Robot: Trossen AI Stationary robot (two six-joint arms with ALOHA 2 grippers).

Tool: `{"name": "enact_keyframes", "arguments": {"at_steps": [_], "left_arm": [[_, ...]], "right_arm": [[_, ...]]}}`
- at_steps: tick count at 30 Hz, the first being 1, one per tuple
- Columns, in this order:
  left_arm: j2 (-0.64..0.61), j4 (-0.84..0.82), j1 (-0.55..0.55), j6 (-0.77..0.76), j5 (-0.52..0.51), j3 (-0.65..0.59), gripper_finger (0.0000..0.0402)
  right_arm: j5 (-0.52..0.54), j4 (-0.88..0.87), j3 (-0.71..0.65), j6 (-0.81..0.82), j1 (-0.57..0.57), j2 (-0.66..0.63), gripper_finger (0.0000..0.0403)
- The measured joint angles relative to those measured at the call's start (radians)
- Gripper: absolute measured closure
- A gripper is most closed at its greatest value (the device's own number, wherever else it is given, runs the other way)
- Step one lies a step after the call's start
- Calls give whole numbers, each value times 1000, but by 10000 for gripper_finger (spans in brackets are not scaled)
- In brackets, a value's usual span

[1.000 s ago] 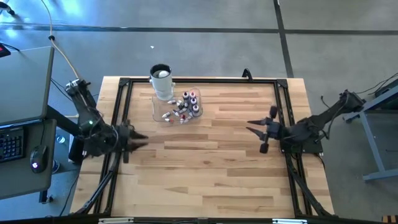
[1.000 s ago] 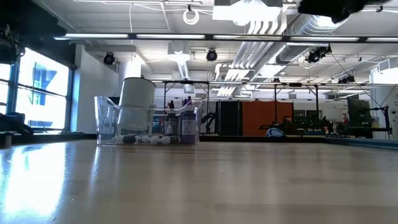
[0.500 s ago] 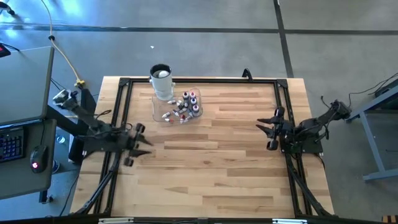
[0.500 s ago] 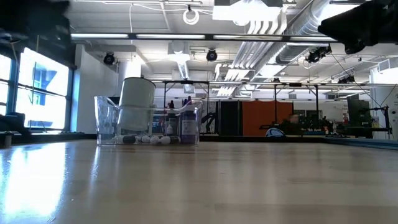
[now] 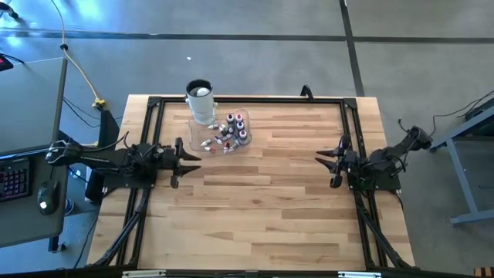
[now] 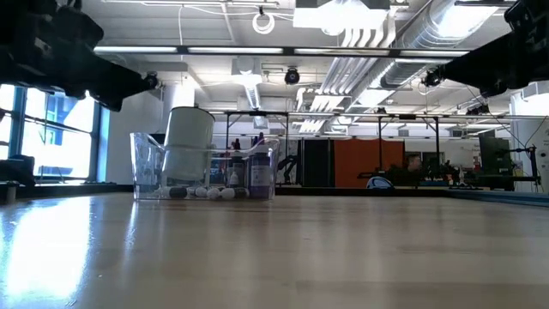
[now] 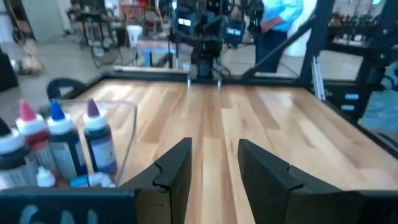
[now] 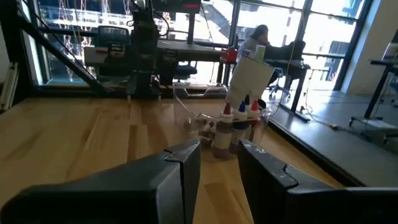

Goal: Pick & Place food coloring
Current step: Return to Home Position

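Note:
The food coloring bottles [image 5: 228,131] are small, with dark or coloured bodies and pale tips. They stand and lie in a clear shallow tray [image 5: 245,120] near the table's far edge. In the left wrist view the bottles [image 7: 93,140] show behind the tray wall [image 7: 127,140]. In the right wrist view the bottles [image 8: 239,121] stand farther off. My left gripper [image 5: 187,156] hovers open just near-left of the tray. My right gripper [image 5: 326,160] hovers open over the table's right part, pointing left. Both also show in their wrist views, left gripper [image 7: 214,165] and right gripper [image 8: 217,158].
A tall white cup [image 5: 199,99] with a dark rim stands at the tray's far-left corner, also seen as the cup [image 6: 189,142] in the low view. A black frame [image 5: 247,100] runs around the wooden table top [image 5: 255,208]. A person stands beyond the table [image 7: 277,22].
My left gripper has swung from the table's left edge toward the tray, moving right and toward the far edge, and has come down into the low view. My right gripper has drawn back a little toward the right edge and lowered. The bottles, tray and cup have stayed put.

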Motion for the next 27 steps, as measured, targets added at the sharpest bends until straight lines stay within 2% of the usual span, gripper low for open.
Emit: {"name": "enact_keyframes", "arguments": {"at_steps": [4,10,15,24,27], "left_arm": [[-17,-20,-1,-25,31,-12,273],[-17,-14,1,2,-27,-13,273],[-16,-32,1,1,25,-14,273],[-15,-55,1,24,24,-14,273],[-15,-94,1,-12,23,-14,273]], "right_arm": [[7,0,0,72,0,0,302],[-1,29,0,42,0,0,302],[-18,11,0,65,0,0,302],[-16,-69,0,65,-1,0,302],[-16,-74,1,67,-1,0,302]]}}
